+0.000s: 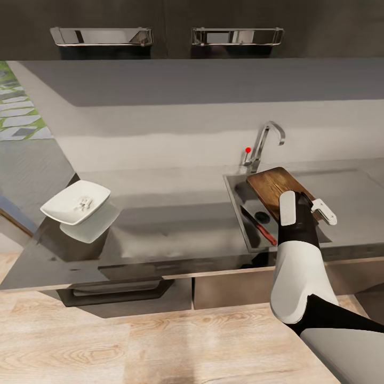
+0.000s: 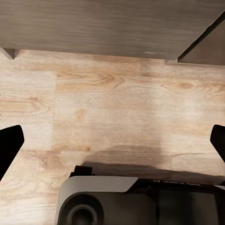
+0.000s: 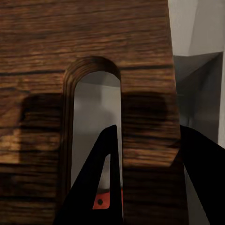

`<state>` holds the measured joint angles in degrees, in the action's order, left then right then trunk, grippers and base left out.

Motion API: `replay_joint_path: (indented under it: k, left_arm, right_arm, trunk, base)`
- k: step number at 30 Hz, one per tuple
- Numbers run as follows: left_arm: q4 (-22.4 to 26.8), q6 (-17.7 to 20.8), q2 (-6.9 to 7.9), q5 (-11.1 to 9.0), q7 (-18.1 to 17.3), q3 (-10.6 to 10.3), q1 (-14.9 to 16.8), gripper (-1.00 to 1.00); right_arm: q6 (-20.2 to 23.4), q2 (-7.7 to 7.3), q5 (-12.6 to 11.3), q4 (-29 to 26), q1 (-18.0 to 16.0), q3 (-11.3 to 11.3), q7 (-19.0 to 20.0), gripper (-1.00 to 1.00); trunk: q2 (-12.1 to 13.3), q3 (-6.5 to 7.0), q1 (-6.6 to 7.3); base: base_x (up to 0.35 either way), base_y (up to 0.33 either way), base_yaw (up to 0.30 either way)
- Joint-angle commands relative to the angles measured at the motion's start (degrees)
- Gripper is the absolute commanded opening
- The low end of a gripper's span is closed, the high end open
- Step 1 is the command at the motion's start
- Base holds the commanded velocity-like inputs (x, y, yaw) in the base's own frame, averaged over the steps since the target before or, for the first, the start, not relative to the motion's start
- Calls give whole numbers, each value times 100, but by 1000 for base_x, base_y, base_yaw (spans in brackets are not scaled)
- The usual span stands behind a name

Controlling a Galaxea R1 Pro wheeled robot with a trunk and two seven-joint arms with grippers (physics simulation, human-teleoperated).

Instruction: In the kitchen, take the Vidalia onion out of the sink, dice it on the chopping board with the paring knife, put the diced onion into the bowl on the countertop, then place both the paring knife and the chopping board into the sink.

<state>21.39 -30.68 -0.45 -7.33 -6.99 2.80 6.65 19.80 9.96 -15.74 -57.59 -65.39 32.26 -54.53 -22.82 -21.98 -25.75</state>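
My right gripper is shut on the brown chopping board, which is held tilted over the sink. In the right wrist view one finger passes through the board's slot and the other finger sits at the board's edge. The paring knife lies in the basin beside the round drain, and its red handle shows through the slot. The white bowl stands at the countertop's left end with tiny white diced onion pieces inside. My left gripper hangs open over the wood floor.
The chrome tap with its red knob rises just behind the board. The grey countertop stretches between bowl and sink. Dark upper cabinets with steel handles hang above. My own base sits below the left gripper.
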Motion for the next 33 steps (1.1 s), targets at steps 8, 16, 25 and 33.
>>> replay_joint_path:
  k: [8,16,25,33]
  left_arm:
    - [-207,-16,68,-49,-66,29,3,100]
    - [-214,-17,72,-49,-66,29,3,100]
    - [-218,-9,72,-49,-66,28,3,100]
    - [-222,-8,63,-49,-66,28,3,100]
  right_arm:
    - [50,4,-5,-7,-3,12,-14,-100]
    - [61,4,1,110,-4,2,-7,-100]
    - [43,4,5,524,0,11,126,-100]
    - [41,4,13,614,0,33,366,-100]
  trunk:
    - [-10,-9,-3]
    - [-10,-9,-3]
    - [-10,-9,-3]
    - [-10,-9,-3]
  base:
    - [0,0,0]
    - [0,0,0]
    - [0,0,4]
    - [0,-43,173]
